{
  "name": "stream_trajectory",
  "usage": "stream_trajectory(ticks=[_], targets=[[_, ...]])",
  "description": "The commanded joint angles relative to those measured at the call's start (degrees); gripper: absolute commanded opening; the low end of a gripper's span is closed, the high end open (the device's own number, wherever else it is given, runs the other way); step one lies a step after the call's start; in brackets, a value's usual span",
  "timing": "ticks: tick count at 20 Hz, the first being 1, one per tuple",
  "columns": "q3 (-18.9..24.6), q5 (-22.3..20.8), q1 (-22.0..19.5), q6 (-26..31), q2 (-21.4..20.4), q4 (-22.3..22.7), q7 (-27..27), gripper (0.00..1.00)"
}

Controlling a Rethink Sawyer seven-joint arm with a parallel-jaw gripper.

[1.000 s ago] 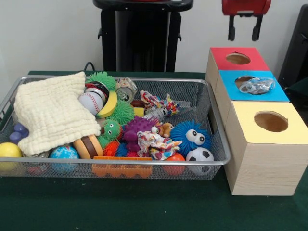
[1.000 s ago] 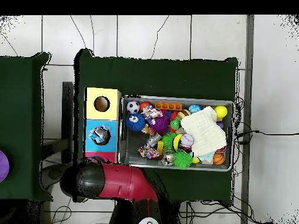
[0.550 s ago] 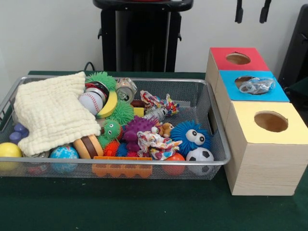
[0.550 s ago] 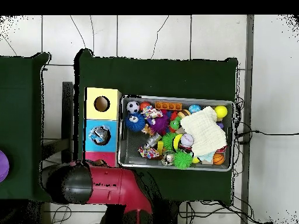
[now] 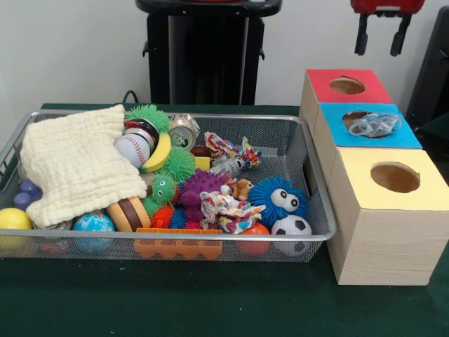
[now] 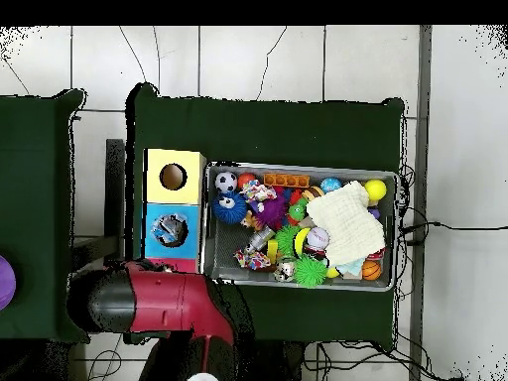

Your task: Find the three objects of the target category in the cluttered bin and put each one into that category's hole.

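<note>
The wire bin point(image 5: 317, 223) sat on the green table point(image 5: 210, 302), packed with toys. A cream cloth point(image 5: 74, 165) covered its left end in the front view, hiding part of the pile. Beside the bin's right end stood three boxes in a row, touching: the yellow box point(image 5: 389, 210) nearest the camera, the blue box point(image 5: 337, 133) in the middle, the red box point(image 5: 319, 83) farthest.

Crumpled clear plastic point(image 5: 375, 125) lay across the blue box's hole, apparently not dropped fully in; the yellow and red holes looked empty.

The gripper point(image 5: 381, 43) hung high above and behind the red box, its two fingers apart with nothing between them. The bin lay well to its left and lower in the front view, so the next reach probably had to cross over the boxes and go down.

Which category was wanted could not be told. If plastic wrappers, the crinkled wrapper point(image 5: 231, 156) near the bin's middle seemed a candidate, with its long axis roughly left-right.
</note>
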Motion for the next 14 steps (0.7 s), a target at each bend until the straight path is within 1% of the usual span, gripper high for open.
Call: stream_trajectory(ticks=[1,6,11,14], targets=[[-1.67,0.58,-0.75,-4.95,8.47,-6.38,15.31,1.00],[-0.62,1.52,-2.30,-7.56,12.17,-8.32,13.43,1.00],[-1.13,2.35,-1.81,-7.36,15.03,-11.38,13.94,1.00],[-1.33,3.02,-1.17,-7.99,15.34,-11.35,14.78,1.00]])
